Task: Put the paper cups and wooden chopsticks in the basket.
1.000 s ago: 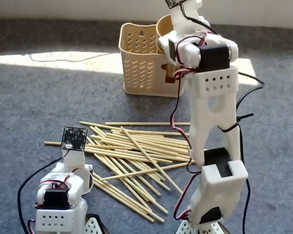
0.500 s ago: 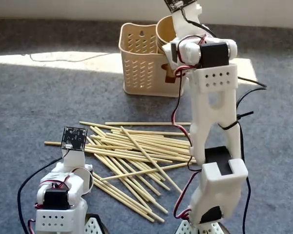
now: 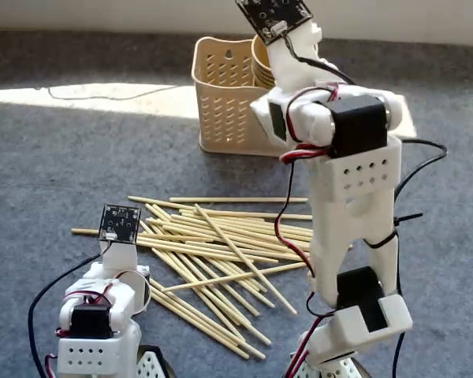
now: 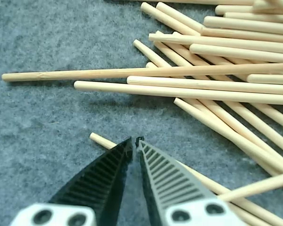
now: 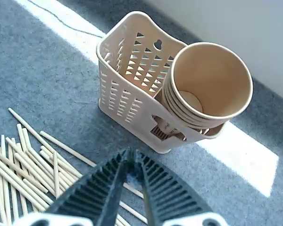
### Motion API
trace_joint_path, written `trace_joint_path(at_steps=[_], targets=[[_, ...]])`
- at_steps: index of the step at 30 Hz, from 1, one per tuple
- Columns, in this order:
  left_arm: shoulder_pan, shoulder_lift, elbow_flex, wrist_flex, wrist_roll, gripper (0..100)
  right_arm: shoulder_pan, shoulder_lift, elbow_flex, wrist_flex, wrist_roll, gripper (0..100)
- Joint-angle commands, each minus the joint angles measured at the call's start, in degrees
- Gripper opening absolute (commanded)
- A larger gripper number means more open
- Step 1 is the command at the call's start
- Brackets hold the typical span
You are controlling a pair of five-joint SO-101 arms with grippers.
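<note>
Stack of paper cups sits nested inside the cream perforated basket, at one end, leaning against its wall. Basket stands upright on the grey tabletop. Wooden chopsticks lie in a loose crossed pile on the tabletop, well apart from the basket and between the two arms. Left claw: tips pressed together, nothing between them, poised just above one chopstick at the edge of the pile. Right claw: tips pressed together, empty, raised above the tabletop near the basket.
</note>
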Motion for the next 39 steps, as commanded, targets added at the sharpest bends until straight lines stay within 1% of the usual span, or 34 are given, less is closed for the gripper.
trace_joint_path(at_steps=[1,5,12,25,30,39], targets=[[0.9,0.0,1.1,0.4,-0.1,4,0.7,-7.9,8.0,0.9,-0.4,0.5],[0.9,0.0,1.1,0.4,-0.1,4,0.8,-18.0,23.0,0.4,-0.2,0.5],[0.9,0.0,1.1,0.4,-0.1,4,1.5,-35.6,48.0,-6.8,-0.3,0.5],[0.9,0.0,1.1,0.4,-0.1,4,1.7,-77.3,94.8,-21.1,-0.4,0.6],[0.9,0.0,1.1,0.4,-0.1,4,1.7,-89.1,106.6,-21.8,-0.4,0.6],[0.9,0.0,1.1,0.4,-0.1,4,1.7,-104.8,120.1,-21.8,-0.4,0.6]])
